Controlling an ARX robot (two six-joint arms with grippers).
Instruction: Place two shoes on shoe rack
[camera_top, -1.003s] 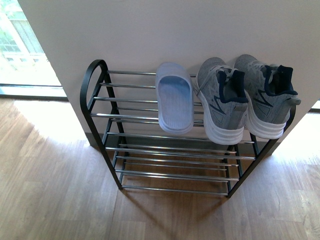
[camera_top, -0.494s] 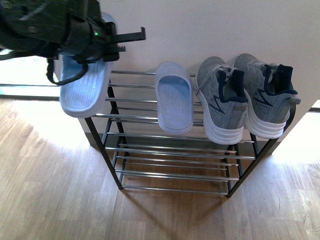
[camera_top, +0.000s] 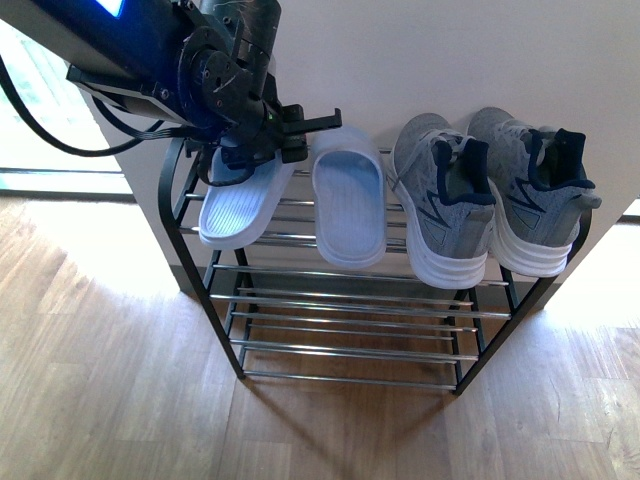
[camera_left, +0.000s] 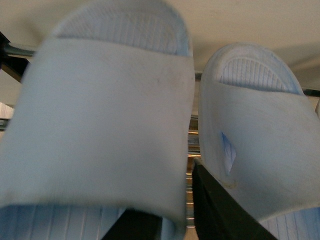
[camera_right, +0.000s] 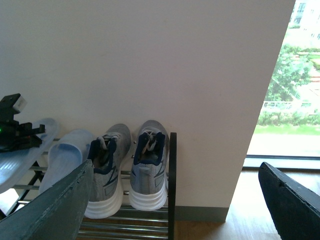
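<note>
My left gripper (camera_top: 255, 140) is opening to release a pale blue slide (camera_top: 240, 205), which is tilted, sole up, over the left part of the shoe rack's (camera_top: 340, 350) top shelf. The matching slide (camera_top: 348, 205) lies on that shelf just to its right. In the left wrist view that slide (camera_left: 100, 110) fills the picture beside the other slide (camera_left: 260, 130), with a dark finger (camera_left: 220, 210) between them. Two grey sneakers (camera_top: 445, 205) (camera_top: 530, 195) rest on the shelf's right side. My right gripper (camera_right: 172, 210) hangs open, back from the rack, with nothing in it.
The rack stands against a white wall (camera_top: 450, 60) on a wood floor (camera_top: 120, 400). Its lower shelves (camera_top: 350, 320) of silver rods hold nothing. A bright window (camera_right: 295, 85) lies past the wall's right corner.
The left arm came in from the upper left with the slide. It carried the slide right and down to the top shelf, close beside the other slide.
</note>
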